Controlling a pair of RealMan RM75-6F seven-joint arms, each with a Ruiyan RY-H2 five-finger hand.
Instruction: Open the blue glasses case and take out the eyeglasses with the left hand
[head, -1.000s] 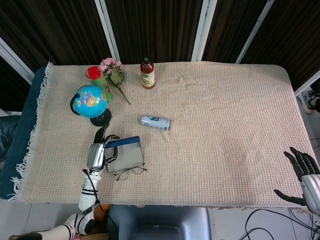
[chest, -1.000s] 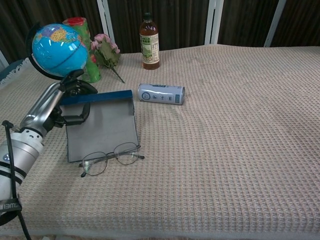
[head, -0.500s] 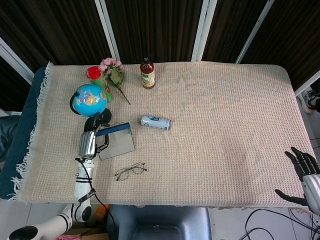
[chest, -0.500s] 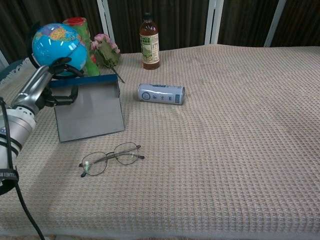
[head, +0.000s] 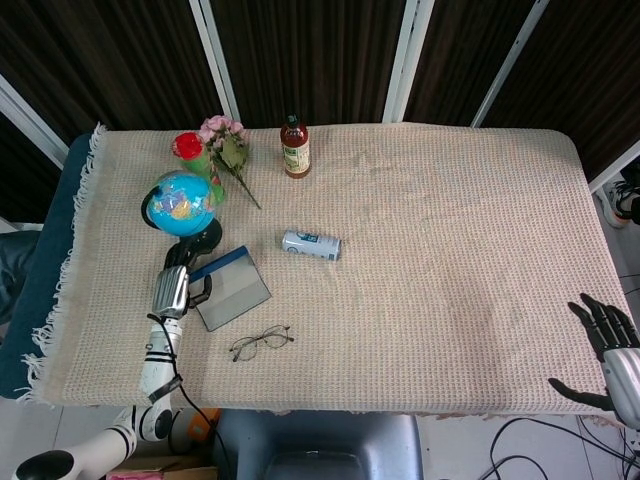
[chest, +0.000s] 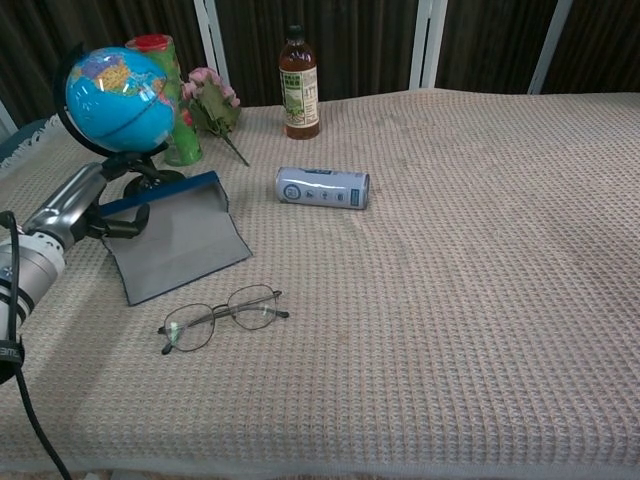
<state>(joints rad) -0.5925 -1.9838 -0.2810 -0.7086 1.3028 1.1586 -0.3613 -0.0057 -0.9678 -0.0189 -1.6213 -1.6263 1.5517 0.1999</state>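
The blue glasses case (head: 231, 286) (chest: 176, 237) lies open on the cloth just in front of the globe's base, its grey inside facing up and its blue edge at the far side. My left hand (head: 171, 290) (chest: 76, 204) grips the case's left end, fingers curled over the blue edge. The eyeglasses (head: 260, 342) (chest: 222, 316) lie free on the cloth, nearer the front edge than the case and apart from it. My right hand (head: 606, 350) shows only in the head view, at the table's front right corner, fingers spread and holding nothing.
A globe (head: 182, 197) (chest: 117, 90) stands right behind the case. A small can (head: 311, 244) (chest: 322, 187) lies on its side mid-table. At the back stand a brown bottle (head: 294, 147) (chest: 299, 83), pink flowers (head: 228, 145) and a red-topped green cup (head: 188, 147).
My left hand has carried the open case to the left and back, away from the eyeglasses, then lowered it flatter by the globe's base. The eyeglasses stayed put; the right hand has not moved.
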